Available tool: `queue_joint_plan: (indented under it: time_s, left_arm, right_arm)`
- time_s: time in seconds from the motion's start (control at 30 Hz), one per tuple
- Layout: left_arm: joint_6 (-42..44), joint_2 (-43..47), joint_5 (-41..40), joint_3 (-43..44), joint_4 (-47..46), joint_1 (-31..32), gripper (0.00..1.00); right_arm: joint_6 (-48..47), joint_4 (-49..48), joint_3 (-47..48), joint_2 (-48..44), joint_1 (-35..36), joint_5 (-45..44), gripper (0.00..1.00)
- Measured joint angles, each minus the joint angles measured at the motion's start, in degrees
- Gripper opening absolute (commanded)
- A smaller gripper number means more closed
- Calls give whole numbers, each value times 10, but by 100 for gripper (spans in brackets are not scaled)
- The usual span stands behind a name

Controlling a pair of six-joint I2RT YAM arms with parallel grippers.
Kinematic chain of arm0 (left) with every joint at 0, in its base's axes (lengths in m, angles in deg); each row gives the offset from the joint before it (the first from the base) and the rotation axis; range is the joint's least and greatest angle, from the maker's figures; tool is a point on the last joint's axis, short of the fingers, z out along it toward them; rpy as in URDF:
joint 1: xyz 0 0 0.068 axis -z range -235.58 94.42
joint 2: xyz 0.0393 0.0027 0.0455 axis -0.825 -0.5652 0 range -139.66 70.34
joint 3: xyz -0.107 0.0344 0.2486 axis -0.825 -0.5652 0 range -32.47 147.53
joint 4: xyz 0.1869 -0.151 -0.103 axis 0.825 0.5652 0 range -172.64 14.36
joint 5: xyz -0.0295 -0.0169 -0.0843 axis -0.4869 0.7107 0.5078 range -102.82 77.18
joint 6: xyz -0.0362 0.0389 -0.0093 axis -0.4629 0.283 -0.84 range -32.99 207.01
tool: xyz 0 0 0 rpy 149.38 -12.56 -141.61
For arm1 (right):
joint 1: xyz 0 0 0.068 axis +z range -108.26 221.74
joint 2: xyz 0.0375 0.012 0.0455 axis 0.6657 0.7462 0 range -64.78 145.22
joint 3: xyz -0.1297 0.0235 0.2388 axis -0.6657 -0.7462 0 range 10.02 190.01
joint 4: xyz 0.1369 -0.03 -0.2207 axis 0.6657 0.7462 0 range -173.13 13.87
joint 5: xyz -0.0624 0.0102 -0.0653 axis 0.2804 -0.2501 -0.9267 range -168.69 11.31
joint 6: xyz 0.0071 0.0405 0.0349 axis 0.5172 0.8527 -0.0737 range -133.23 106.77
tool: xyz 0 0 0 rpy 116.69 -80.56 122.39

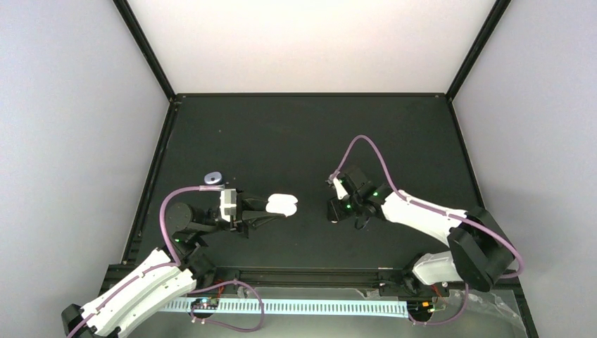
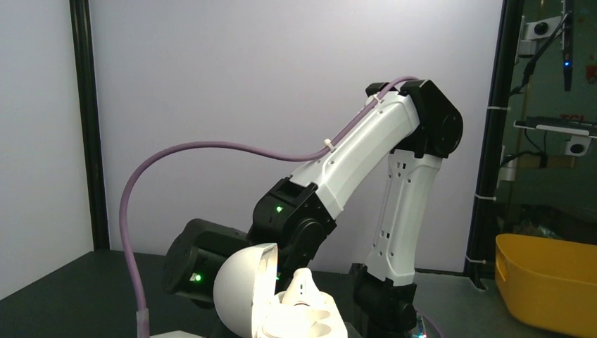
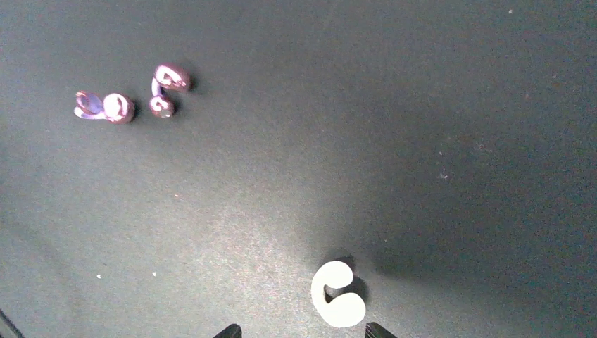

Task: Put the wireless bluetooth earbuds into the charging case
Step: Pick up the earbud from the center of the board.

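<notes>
Two arms over black table (image 1: 296, 134).

Left arm: left end effector (image 1: 262, 211) clamped on charging case (image 1: 283, 205), held up above the table left of centre, clamshell open. Left wrist view: domed lid tipped back, pale wells facing up. White nub (image 2: 304, 283) stands up from the base; may be one bud already seated, cannot tell.

Right arm: right end effector (image 3: 300, 331) pointed down at the table, jaws apart. White earbud (image 3: 338, 296) lies loose on the table between the two fingertips, closer to one tip, touching neither. It is well apart from the case.

Also in right wrist view: two purple curled pieces (image 3: 105, 107), close to each other and well away from the white bud. Not the target, by colour.

Handling (judgement): bud is tiny, light, hard and glossy, with a curled C-shape. It will likely skate or flip if only one finger touches first. Centre the jaws, then close across the thicker rounded lobe rather than the thin hook. Use light force; a hard squeeze could shoot it out. The case is also slick, so the seating push should be gentle and straight down.
</notes>
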State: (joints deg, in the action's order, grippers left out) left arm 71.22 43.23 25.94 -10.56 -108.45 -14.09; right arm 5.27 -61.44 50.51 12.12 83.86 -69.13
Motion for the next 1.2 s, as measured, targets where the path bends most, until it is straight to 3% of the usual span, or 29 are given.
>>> queue_joint_plan:
  time_s: [0.7, 1.2]
  left_arm:
    - [3, 0, 0, 0, 0, 0, 1]
    - [3, 0, 0, 0, 0, 0, 1]
  right_arm:
    - [-20, 2, 16, 59, 16, 32, 43]
    - [-17, 2, 21, 65, 17, -9, 40]
